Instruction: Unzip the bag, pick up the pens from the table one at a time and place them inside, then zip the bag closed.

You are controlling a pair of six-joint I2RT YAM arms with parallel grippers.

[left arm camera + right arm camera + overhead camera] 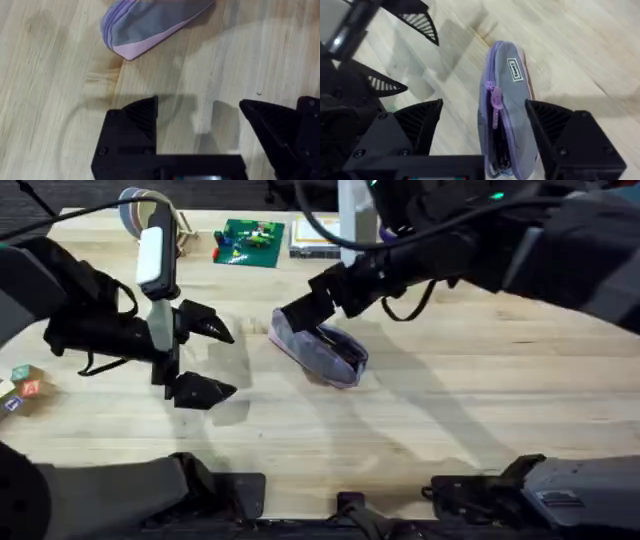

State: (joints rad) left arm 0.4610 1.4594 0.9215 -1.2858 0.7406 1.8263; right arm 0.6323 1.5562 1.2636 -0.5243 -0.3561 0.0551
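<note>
The lavender bag (330, 352) lies near the middle of the table (470, 410), slanting from far left to near right. Its zipper pull (495, 99) sits partway along, and the stretch nearer my right wrist camera gapes, with something dark inside; no pens lie in view on the wood. My right gripper (487, 130) is open and straddles the bag (510, 120), one finger on each side; overhead, the right gripper (300, 315) hangs over the bag's far left end. My left gripper (215, 358) is open to the bag's left, empty. In the left wrist view the bag (150, 25) lies beyond the left gripper (200, 117).
A green board (250, 242) with small parts and a flat clear box (315, 240) sit at the back edge. Coloured plates in a wooden rack are at the back left. Coloured blocks (20, 385) rest at the left edge. Bare wood stretches right of the bag.
</note>
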